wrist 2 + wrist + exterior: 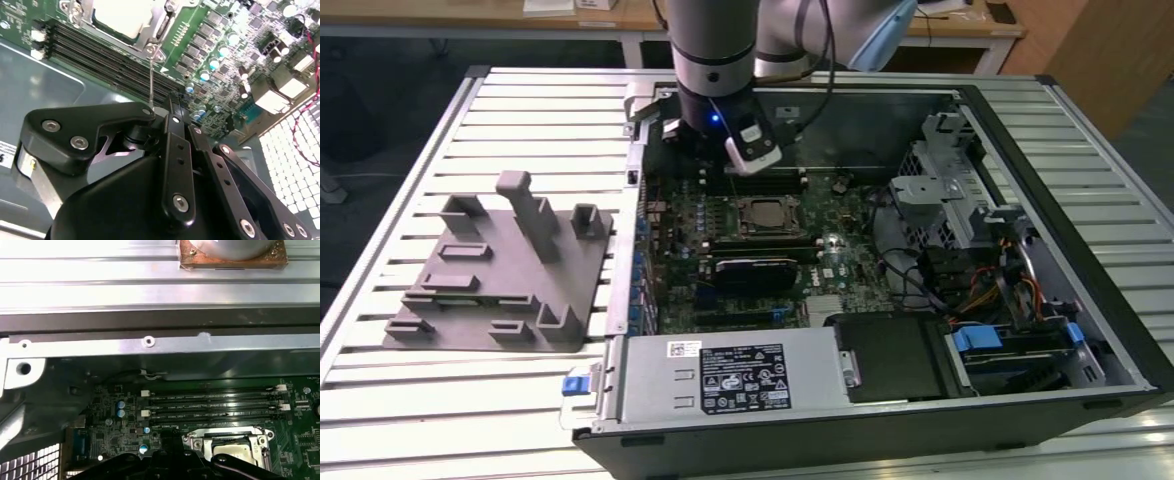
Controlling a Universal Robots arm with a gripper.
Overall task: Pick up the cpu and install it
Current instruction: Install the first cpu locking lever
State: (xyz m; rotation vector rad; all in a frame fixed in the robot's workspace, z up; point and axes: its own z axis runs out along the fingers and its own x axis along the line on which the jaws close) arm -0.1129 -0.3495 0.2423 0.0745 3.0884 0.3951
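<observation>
The gripper (750,160) hovers just above the seated cpu (122,17); its jaws are shut on nothing; the exterior view alone shows the grey fixture (500,270).

Grey-and-silver arm (714,40), black screw-studded gripper linkages (175,165)

An open computer case (1014,300) lies on a slatted metal table (520,110); inside it, a green motherboard (841,225) holds a black heatsink block (754,268) near its middle; a grey power supply (720,375) fills the near side; a drive cage (947,190) sits at the exterior view's right; a grey fixture (500,270) rests on the table at the left, just beside the case.
</observation>
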